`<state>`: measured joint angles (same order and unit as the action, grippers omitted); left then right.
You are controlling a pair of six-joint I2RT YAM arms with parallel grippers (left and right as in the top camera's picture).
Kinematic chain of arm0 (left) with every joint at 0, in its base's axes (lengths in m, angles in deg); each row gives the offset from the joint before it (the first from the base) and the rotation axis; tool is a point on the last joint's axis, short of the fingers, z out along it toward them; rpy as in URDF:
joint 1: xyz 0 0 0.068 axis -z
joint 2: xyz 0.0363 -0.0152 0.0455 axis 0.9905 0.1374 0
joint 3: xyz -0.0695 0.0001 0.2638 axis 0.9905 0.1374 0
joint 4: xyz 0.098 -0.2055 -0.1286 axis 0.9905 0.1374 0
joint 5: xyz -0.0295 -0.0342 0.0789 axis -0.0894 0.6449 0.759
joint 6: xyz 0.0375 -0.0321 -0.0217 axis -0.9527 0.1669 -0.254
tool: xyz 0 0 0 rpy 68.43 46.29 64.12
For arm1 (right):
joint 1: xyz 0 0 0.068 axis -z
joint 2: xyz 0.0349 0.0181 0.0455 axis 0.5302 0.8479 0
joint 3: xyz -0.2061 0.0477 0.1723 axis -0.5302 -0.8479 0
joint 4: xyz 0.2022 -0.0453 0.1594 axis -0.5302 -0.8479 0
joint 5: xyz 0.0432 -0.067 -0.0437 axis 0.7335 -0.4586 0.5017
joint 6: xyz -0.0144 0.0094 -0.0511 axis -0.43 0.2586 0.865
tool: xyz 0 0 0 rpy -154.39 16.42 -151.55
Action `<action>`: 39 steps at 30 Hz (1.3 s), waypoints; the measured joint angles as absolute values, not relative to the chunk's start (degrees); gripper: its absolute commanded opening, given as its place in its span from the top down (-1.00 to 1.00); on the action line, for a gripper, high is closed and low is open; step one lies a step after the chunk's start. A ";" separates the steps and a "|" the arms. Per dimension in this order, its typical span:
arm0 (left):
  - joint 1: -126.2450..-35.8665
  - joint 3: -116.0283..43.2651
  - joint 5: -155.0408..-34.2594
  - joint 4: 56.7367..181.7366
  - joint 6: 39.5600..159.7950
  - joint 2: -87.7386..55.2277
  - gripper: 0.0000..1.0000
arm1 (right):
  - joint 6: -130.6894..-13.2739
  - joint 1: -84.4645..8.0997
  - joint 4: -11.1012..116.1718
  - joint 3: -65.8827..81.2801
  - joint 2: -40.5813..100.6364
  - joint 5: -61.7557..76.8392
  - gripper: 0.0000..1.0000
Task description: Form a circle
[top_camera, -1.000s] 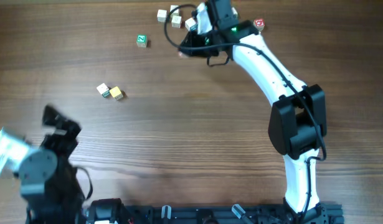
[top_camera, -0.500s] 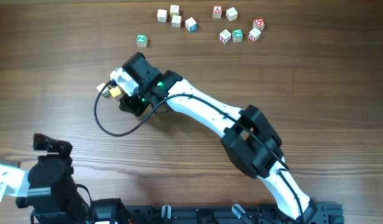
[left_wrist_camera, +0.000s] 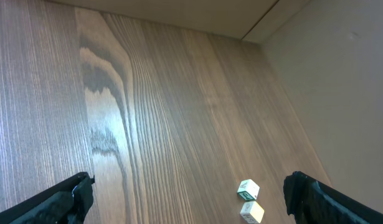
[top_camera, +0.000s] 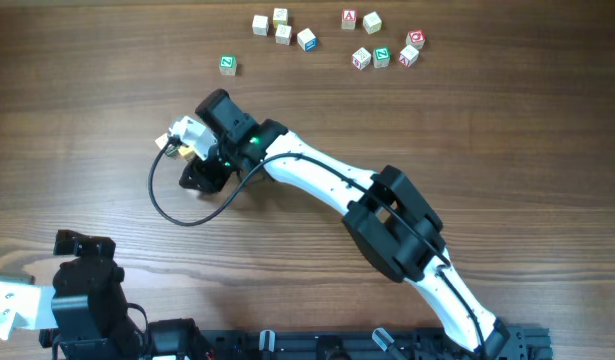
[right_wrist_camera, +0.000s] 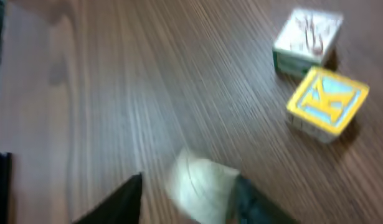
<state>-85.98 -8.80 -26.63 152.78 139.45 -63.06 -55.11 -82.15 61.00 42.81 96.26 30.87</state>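
Observation:
The circle is just a small group of pale letter cubes left of the table's middle. A white cube with a green side point(right_wrist_camera: 306, 42) and a yellow-faced K cube point(right_wrist_camera: 328, 102) touch each other. A third pale cube point(right_wrist_camera: 200, 183), blurred, sits between my right gripper's point(right_wrist_camera: 191, 196) fingers, against one finger and apart from the other, so the jaws stand open. From overhead the right gripper point(top_camera: 192, 152) covers most of the group; the white cube point(top_camera: 164, 141) peeks out. My left gripper point(left_wrist_camera: 191, 205) is wide open and holds nothing, with both cubes point(left_wrist_camera: 248, 188) ahead of it.
Several loose letter cubes lie along the far edge, one cluster point(top_camera: 282, 30) left of centre and another point(top_camera: 382, 50) to its right. A green cube point(top_camera: 228, 65) lies alone. The right arm point(top_camera: 387, 215) crosses the middle of the table diagonally, its black cable point(top_camera: 172, 210) looping below the gripper.
The right arm swung from the far cubes down to the left pair, carrying a pale cube. Its jaws have since parted around that cube. The left arm shifted slightly.

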 measured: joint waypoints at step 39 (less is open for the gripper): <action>-85.98 -10.55 -54.70 128.47 100.10 3.62 -1.00 | -81.27 -51.35 17.82 43.23 67.70 19.51 -0.99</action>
